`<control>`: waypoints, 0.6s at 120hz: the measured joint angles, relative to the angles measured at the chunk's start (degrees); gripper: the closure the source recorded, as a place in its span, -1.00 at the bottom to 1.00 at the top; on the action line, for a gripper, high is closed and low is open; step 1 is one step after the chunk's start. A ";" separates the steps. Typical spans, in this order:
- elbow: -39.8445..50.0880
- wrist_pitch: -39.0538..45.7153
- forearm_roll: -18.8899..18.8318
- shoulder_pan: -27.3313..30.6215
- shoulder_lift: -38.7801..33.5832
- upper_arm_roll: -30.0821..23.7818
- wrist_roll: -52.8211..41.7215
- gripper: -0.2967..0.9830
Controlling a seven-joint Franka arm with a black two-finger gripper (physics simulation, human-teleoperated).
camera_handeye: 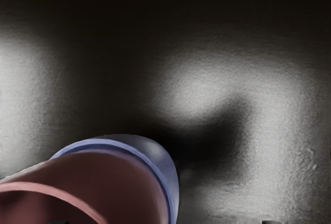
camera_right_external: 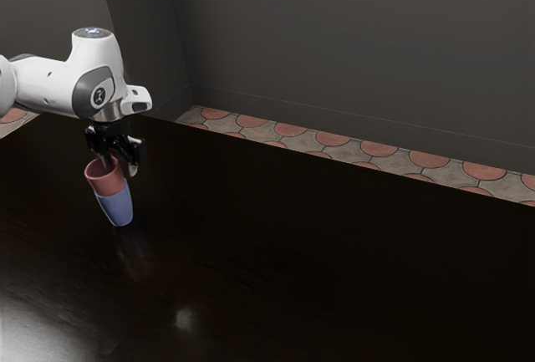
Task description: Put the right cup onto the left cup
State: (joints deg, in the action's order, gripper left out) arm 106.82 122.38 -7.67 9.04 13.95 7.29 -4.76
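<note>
You're looking at a dark, glossy desk (camera_right_external: 334,253), with the white arm (camera_right_external: 50,84) reaching over it. The hand (camera_right_external: 120,168) is standing wide, one finger reaching into the red cup's mouth and the other hanging outside. Your red cup (camera_right_external: 107,182) is sitting nested in the blue cup (camera_right_external: 119,210), which is resting on the desk. The arm's joint cover is carrying a round emblem (camera_right_external: 99,96), too small for you to be reading.
</note>
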 joint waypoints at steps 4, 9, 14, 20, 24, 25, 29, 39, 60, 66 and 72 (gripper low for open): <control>-0.01 -0.07 0.01 -0.03 -0.16 0.00 -0.05 -0.26; -0.01 -0.17 0.01 -0.06 -0.41 0.00 -0.11 -0.31; -0.01 -0.28 0.02 -0.07 -0.85 0.00 -0.17 -0.35; 0.00 -0.48 0.02 -0.13 -1.61 0.00 -0.23 -0.39; 0.07 -0.71 0.02 -0.15 -2.37 0.00 -0.26 -0.41; 0.08 -0.80 0.02 -0.15 -2.59 -0.01 -0.27 -0.41; 0.26 -1.18 0.02 -0.19 -3.58 -0.05 -0.29 -0.43; 1.79 -2.14 0.04 -0.20 -7.08 -0.33 -0.33 -0.47; 1.18 -7.34 0.20 1.02 -14.62 -4.74 -0.12 -0.51; -1.20 -9.87 0.26 1.69 -15.31 -6.58 0.07 -0.51; -3.67 -12.74 0.30 2.35 -15.61 -8.55 0.45 -0.52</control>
State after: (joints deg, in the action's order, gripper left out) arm 103.15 109.64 -7.38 11.39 -1.66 -1.26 -4.32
